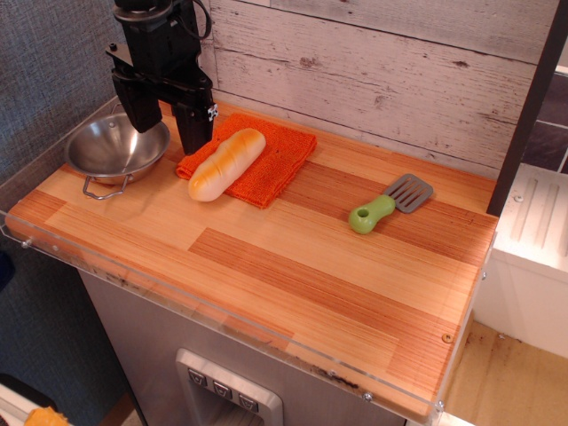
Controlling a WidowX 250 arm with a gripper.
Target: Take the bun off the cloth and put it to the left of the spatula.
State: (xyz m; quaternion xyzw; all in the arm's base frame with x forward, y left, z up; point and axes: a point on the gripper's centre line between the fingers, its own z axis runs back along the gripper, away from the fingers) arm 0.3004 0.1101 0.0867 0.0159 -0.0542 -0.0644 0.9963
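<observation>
The pale yellow to golden bun lies diagonally on the bright orange cloth at the back left of the wooden counter; its near end hangs over the cloth's front edge. The spatula, with a lime-green handle and a grey slotted blade, lies to the right, apart from the cloth. My black gripper hangs open and empty at the back left. One finger is over the metal bowl. The other is at the cloth's left corner, just left of the bun.
A metal bowl with a wire handle sits at the far left, beside the cloth. A wood-plank wall runs behind the counter. A clear plastic lip edges the counter's front and left. Bare wood lies between the cloth and the spatula and in front.
</observation>
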